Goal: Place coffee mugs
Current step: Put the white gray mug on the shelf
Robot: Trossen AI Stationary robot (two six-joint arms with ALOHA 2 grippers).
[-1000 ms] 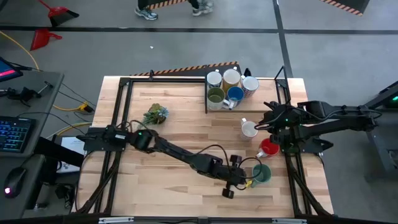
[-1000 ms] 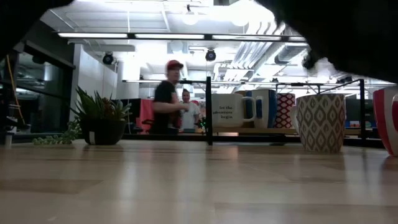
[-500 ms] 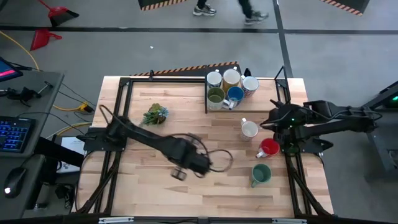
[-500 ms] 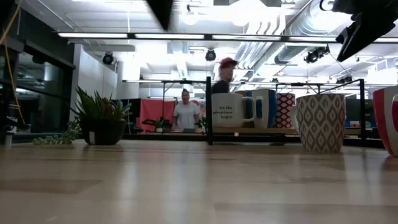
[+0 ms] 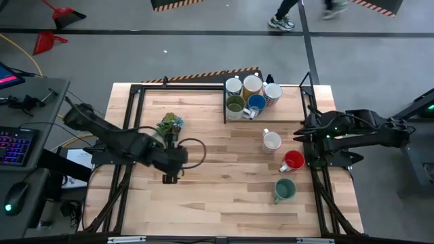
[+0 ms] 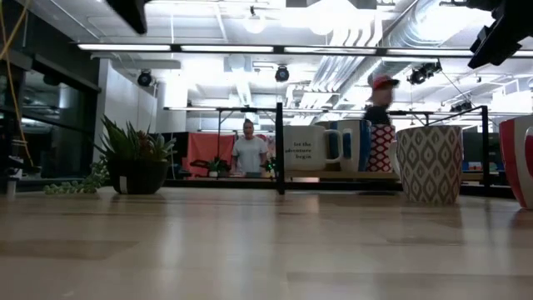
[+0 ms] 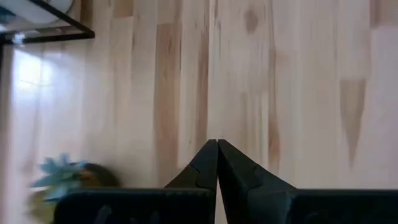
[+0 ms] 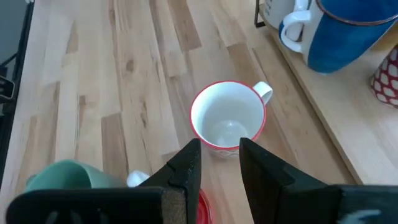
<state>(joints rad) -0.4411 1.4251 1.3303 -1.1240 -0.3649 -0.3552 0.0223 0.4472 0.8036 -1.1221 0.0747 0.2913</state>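
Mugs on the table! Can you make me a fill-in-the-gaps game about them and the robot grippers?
1. The mug between the white mug and the teal mug is colored ____.
2. The left gripper has its fingers ____.
3. The number of mugs standing on the tray at the table's far edge is ____.
4. The right gripper points at a mug that is ____ inside.

Missing words: red; shut; five; white

Robotics lab: framed workbench [image 5: 203,196], exposed ceiling ducts [image 6: 350,58]
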